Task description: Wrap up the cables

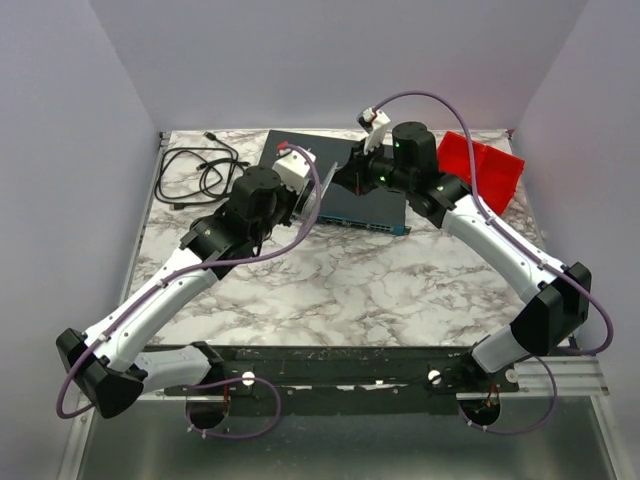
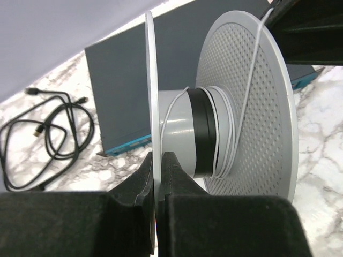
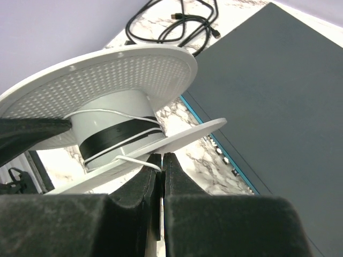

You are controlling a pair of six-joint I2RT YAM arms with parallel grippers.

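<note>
While my left gripper [image 2: 159, 161] clamps the spool [image 2: 257, 118] rim, I see my right gripper [image 3: 162, 160] pinching the white wire [image 3: 134, 159]

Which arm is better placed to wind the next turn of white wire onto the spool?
Right: the right gripper pinches the white wire near the hub; the left gripper only clamps the spool flange.

**Right claw** [image 3: 162, 160]: jaws closed at near centre, tips pinching a thin white wire [image 3: 136, 159].

**Wire:** runs left from the tips to the hub of a pale spool [image 3: 107, 69]. A few turns cross the hub's black band [image 3: 112, 140].

**Spool:** tilted, perforated flange uppermost, plain flange just beyond the claw tips.

**Right side:** dark grey box [image 3: 268, 96] with a teal edge, lying on the marble surface [image 3: 201, 160].

**Far:** black cord [image 3: 171, 21], loosely coiled on the surface.
</note>
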